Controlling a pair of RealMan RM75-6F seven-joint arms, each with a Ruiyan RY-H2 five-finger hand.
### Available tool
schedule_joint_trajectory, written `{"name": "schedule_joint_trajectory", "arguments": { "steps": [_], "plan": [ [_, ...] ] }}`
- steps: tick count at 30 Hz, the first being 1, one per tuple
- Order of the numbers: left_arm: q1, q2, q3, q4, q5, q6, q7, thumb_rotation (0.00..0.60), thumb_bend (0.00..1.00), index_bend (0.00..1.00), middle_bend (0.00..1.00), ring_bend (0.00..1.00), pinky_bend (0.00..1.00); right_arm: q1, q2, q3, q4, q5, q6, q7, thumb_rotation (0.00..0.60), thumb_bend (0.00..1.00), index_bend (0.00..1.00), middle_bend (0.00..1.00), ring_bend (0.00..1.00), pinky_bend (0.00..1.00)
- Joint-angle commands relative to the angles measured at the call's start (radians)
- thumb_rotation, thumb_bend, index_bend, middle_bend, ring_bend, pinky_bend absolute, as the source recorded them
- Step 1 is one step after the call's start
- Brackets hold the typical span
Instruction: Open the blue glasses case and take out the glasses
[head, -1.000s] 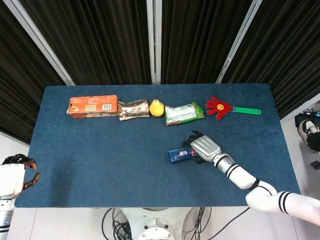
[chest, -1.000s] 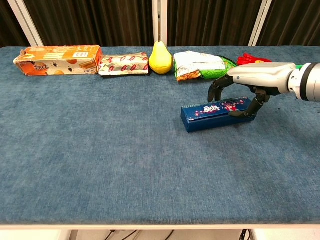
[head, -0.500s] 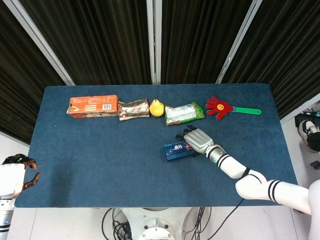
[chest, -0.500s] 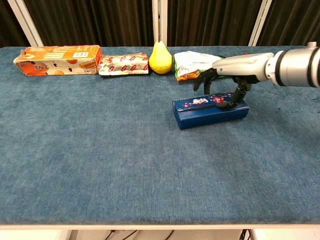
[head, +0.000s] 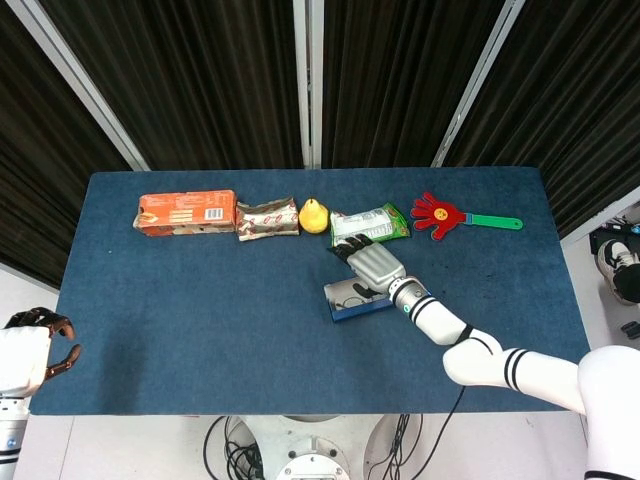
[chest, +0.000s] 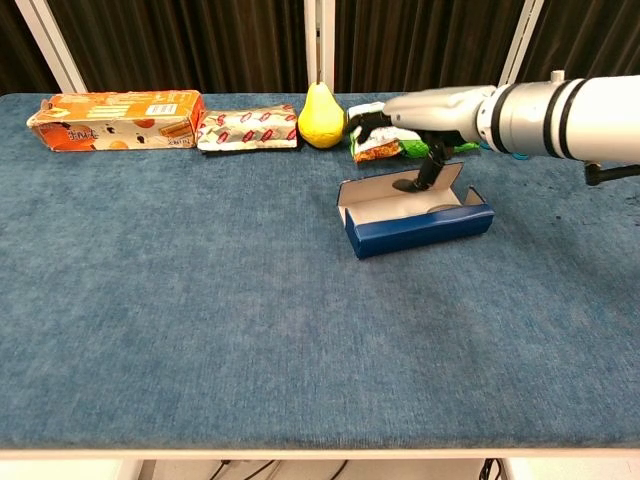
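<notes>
Lid of the blue rectangular glasses case (chest: 415, 222) is now up, where half a second ago it lay flat under the right hand (chest: 425, 112); the hand has shifted further back over the case. Case sits mid-table on the dark blue cloth-covered table (chest: 200, 300), right of centre. Pale inside of the raised lid faces the chest camera; interior is in view but I can't make out the glasses.

Right hand hovers over the case's far edge, palm down, fingers (chest: 370, 122) curled loosely forward. One dark digit reaches down to the inside of the lid; contact looks likely, can't confirm a grip. In the head view the right hand (head: 374, 268) covers the case's right half, case (head: 345, 300) showing pale at left.

Left hand (head: 35, 345) is off the table's near-left corner, fingers curled in, nothing in them.

Back row, left to right: orange cardboard snack box (chest: 115, 118), red-patterned foil wrapper (chest: 248, 129), yellow pear (chest: 321, 116), green-and-white snack bag (chest: 385, 133) just behind the hand, red plastic hand clapper with green handle (head: 455, 216).
</notes>
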Motion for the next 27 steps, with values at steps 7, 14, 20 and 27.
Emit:
{"name": "schedule_joint_trajectory", "arguments": {
  "steps": [7, 14, 20, 27],
  "plan": [
    [-0.001, 0.001, 0.001, 0.000, 0.002, -0.001, -0.006, 0.600, 0.26, 0.58, 0.52, 0.30, 0.34, -0.088, 0.087, -0.012, -0.197, -0.173, 0.198, 0.086, 0.600, 0.34, 0.00, 0.17, 0.00, 0.00],
    [-0.001, 0.003, 0.002, 0.001, 0.004, -0.001, -0.011, 0.600, 0.26, 0.58, 0.52, 0.30, 0.34, -0.196, 0.184, -0.091, -0.265, -0.184, 0.261, 0.093, 0.600, 0.54, 0.01, 0.30, 0.00, 0.00],
    [-0.001, 0.003, 0.002, -0.001, 0.004, -0.001, -0.007, 0.600, 0.26, 0.58, 0.52, 0.30, 0.34, -0.235, 0.190, -0.115, -0.225, -0.112, 0.219, 0.123, 0.600, 0.76, 0.01, 0.32, 0.02, 0.00],
    [-0.001, 0.002, 0.002, 0.000, 0.003, -0.001, -0.006, 0.600, 0.26, 0.58, 0.52, 0.30, 0.34, -0.273, 0.178, -0.119, -0.172, -0.106, 0.216, 0.183, 0.600, 0.83, 0.01, 0.33, 0.02, 0.00]
  ]
}}
